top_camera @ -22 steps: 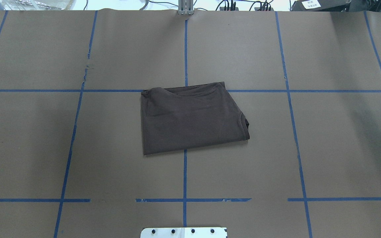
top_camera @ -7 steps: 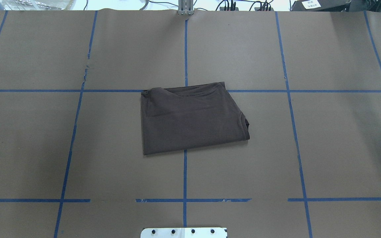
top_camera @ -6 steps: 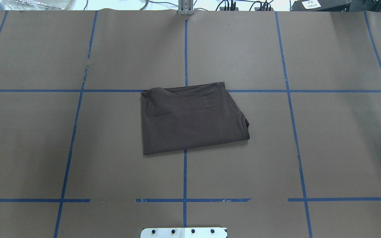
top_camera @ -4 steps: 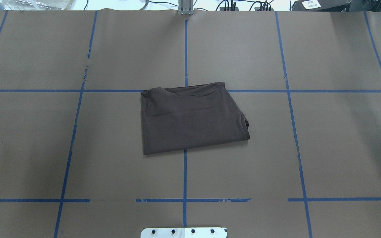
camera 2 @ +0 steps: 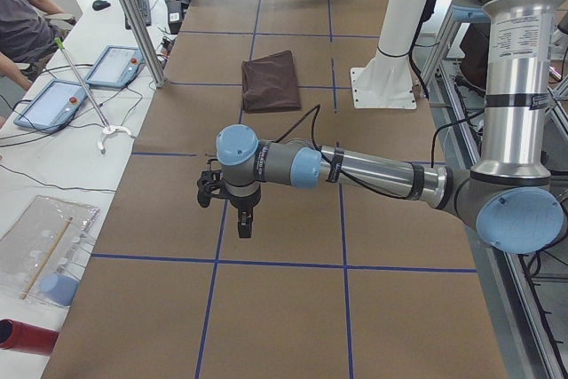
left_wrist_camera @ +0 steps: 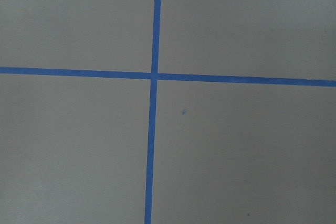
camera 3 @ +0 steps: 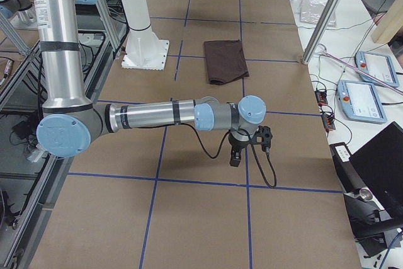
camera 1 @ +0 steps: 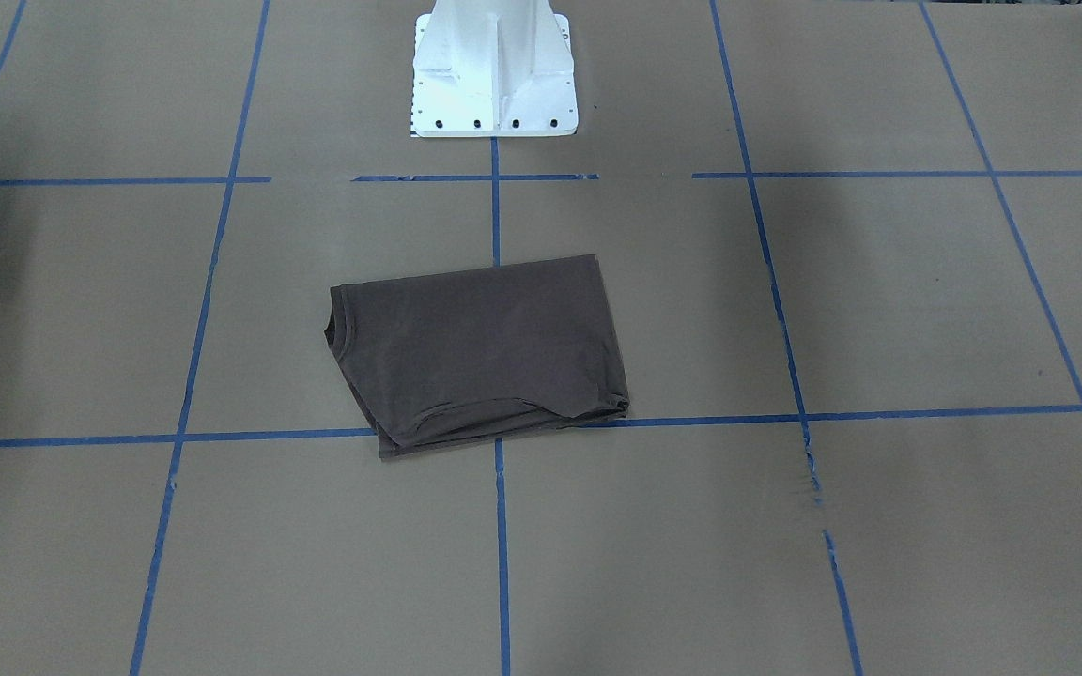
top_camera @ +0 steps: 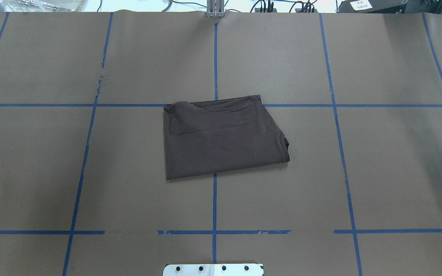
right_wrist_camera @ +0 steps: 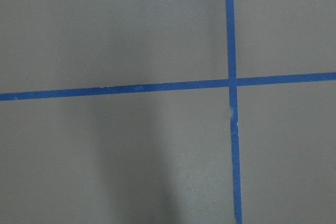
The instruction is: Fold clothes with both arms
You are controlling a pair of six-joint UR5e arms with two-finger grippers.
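The worktop (top_camera: 397, 172) fills the overhead frame. The left arm (camera 2: 373, 170) and the right arm (camera 3: 151, 116) each reach across mid-frame in their side views. The folded shirt (top_camera: 221, 138) lies flat at overhead centre, well apart from both. State of both arms' jaws: cannot tell.

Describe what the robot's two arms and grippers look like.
The left arm and right arm match: silver tubes, grey joints with round light-blue caps, black bands, a small printed label on each upright tube. A black cable loops to each wrist. The left gripper and right gripper are black.
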